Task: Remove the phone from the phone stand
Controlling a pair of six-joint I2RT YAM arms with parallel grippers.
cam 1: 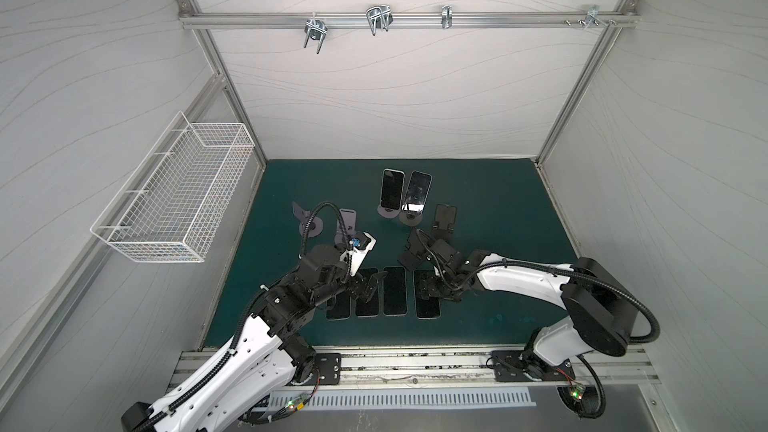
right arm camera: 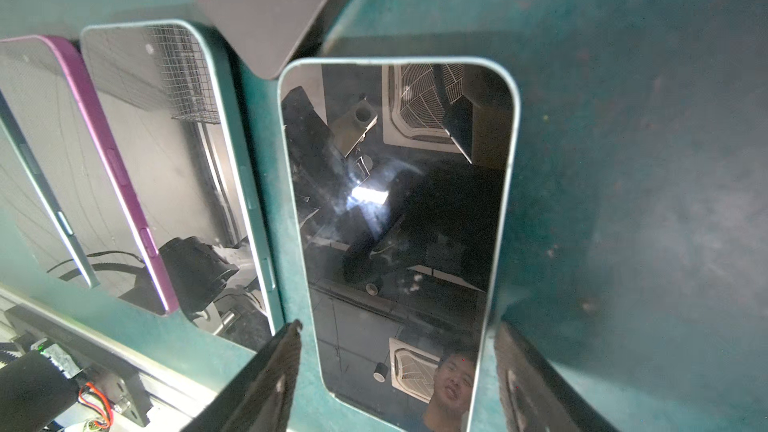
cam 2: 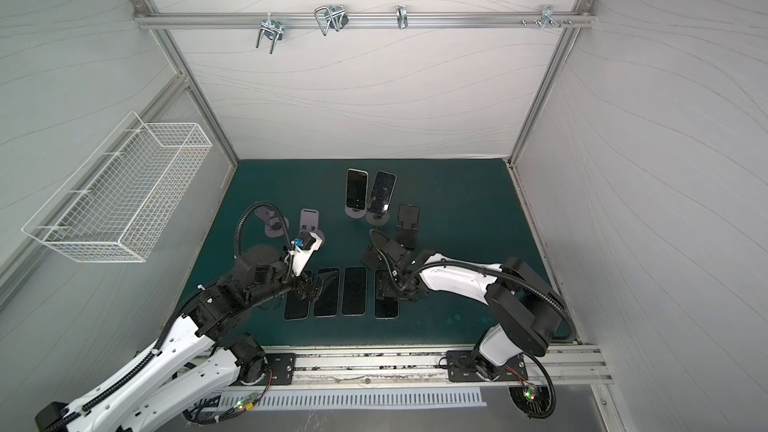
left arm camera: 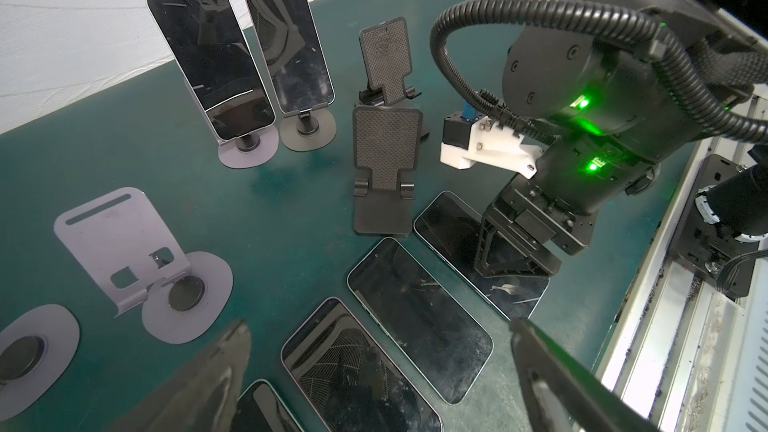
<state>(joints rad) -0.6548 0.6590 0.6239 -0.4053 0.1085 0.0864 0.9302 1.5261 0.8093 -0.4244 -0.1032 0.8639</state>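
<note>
Only right wrist view shows you right gripper (right arm camera: 399, 326) released, astride flat phone (right arm camera: 395, 180); left gripper (left arm camera: 379, 326) released. Standing phones (cam 1: 392, 189): long axes point 12 o'clock.

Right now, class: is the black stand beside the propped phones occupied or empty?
Empty: the black stand shows its bare textured backrest, no phone.

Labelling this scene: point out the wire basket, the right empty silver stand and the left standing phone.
wire basket (cam 1: 178, 201): in a top view, mesh side wall.
right empty silver stand (cam 2: 309, 218): in a top view, back plate.
left standing phone (cam 1: 392, 189): in a top view, screen middle.
</note>
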